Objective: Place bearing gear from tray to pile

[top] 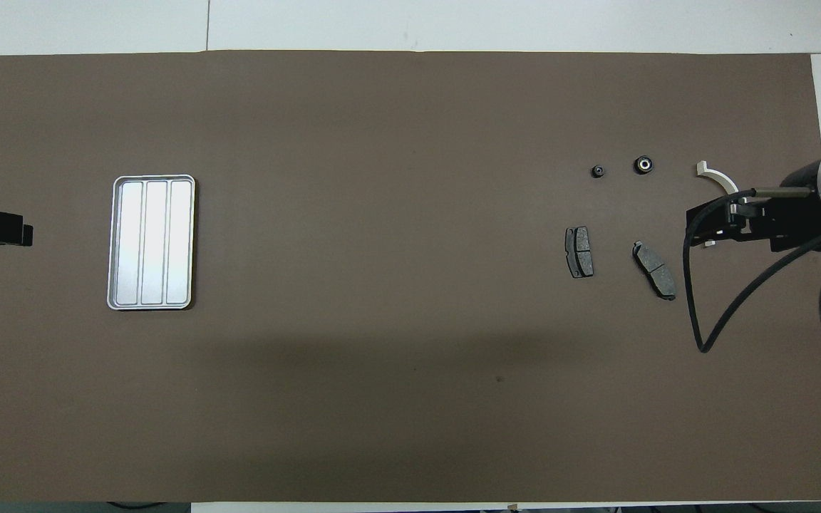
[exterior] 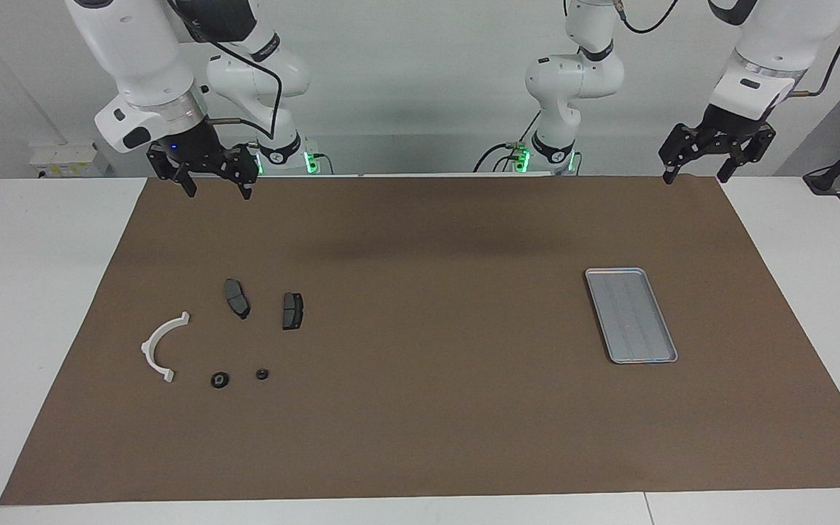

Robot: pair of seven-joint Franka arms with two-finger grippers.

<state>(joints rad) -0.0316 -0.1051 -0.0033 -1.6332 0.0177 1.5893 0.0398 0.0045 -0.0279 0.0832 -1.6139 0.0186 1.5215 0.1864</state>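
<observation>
1. Right, your right gripper [exterior: 214, 182] hangs high over the middle of the mat's [exterior: 420, 408] right-arm end, fingers pointing down and spread wide, nothing between them.
2. Your left gripper [exterior: 698, 169] hangs over the middle of the mat's left-arm end, fingers down, also spread and empty.
3. Tray [exterior: 631, 315]: grey metal, ridged, nothing in it. It lies flat at the left arm's end, long axis running roughly from the robots outward.
4. Bearing gear [exterior: 220, 380]: small dark ring, flat on the mat in the pile, between the white bracket [exterior: 162, 345] and a smaller dark round part [exterior: 262, 374].
5. Two brake pads [exterior: 236, 297] lie nearer to the robots than the gear, slightly apart from each other.
</observation>
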